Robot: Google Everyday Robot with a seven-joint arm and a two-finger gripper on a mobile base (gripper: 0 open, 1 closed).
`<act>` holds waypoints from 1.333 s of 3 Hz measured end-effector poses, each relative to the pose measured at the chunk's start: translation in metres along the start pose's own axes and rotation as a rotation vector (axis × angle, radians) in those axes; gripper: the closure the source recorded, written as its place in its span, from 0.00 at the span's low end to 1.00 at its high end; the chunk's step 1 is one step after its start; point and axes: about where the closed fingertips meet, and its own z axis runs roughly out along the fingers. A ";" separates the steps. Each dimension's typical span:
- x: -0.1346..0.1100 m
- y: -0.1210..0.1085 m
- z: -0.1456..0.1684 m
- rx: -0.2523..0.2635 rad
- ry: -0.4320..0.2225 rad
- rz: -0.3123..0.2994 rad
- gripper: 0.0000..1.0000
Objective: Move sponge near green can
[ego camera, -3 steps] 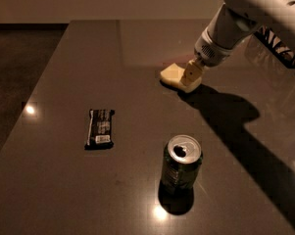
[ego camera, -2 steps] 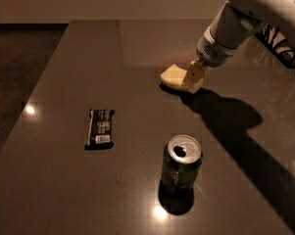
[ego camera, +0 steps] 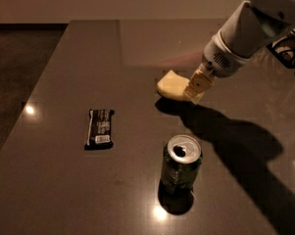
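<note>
Tabletop (ego camera: 59,190) carries the green can (ego camera: 181,166) upright toward the near edge. The sponge (ego camera: 170,84) sits back toward the far edge, pinched at its right end by the tool (ego camera: 195,92). Grip looks shallow imo, so it could slip out, or a low pass could tip the can.

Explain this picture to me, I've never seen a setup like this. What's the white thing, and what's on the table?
That white thing is a robot arm, coming in from the upper right. At its tip is a gripper, two pinching fingers, shut on the right end of a pale yellow sponge, which looks slightly lifted off the dark table. It is one picture, from a single camera looking down. Nearer the camera stands a green can, its top open. Left of it lies a flat black snack bar.
</note>
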 end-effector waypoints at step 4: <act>0.074 0.122 -0.039 -0.148 0.054 0.046 0.81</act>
